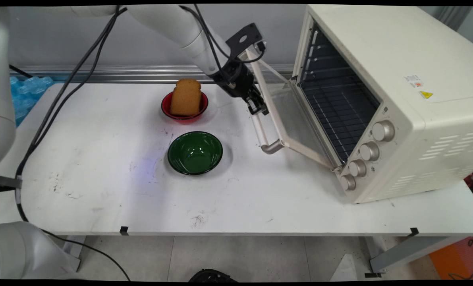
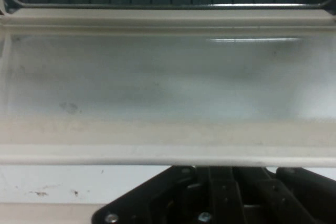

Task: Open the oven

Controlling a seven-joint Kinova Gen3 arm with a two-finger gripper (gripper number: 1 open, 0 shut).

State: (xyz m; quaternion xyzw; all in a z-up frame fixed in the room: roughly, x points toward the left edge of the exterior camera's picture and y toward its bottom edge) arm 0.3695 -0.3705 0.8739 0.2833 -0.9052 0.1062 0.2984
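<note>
Table (image 1: 101, 190): a white, scuffed surface is seen spanning the frame, with a wall behind it at the top.
Red bowl (image 1: 166, 107): placed left of centre in the upper half of the frame; a slice of brown bread (image 1: 186, 96) is stood upright in it, leaning on the rim.
Green bowl (image 1: 195, 152): set just below the red bowl, near the frame's centre, apart from it and with nothing seen inside.
Arm: brought in from the upper left, with black cables hung from it down the left side of the frame.
Gripper (image 1: 257, 105): positioned just right of the red bowl, at the upper edge of the oven door, by the handle; whether the handle is touched cannot be told.
Jaws: shut, though they are hidden below the door's edge in the hand view, and only the black linkage is shown at the bottom.
Oven door (image 1: 290, 119): held partly open, tilted outward from its hinge at the bottom; its glass pane fills the hand view, and a pale handle bar (image 1: 262, 133) runs along its free edge.
Toaster oven (image 1: 411, 79): a cream box occupying the right of the frame, its wire rack (image 1: 339, 107) visible inside and four round knobs (image 1: 365, 153) lined down its front right corner.
</note>
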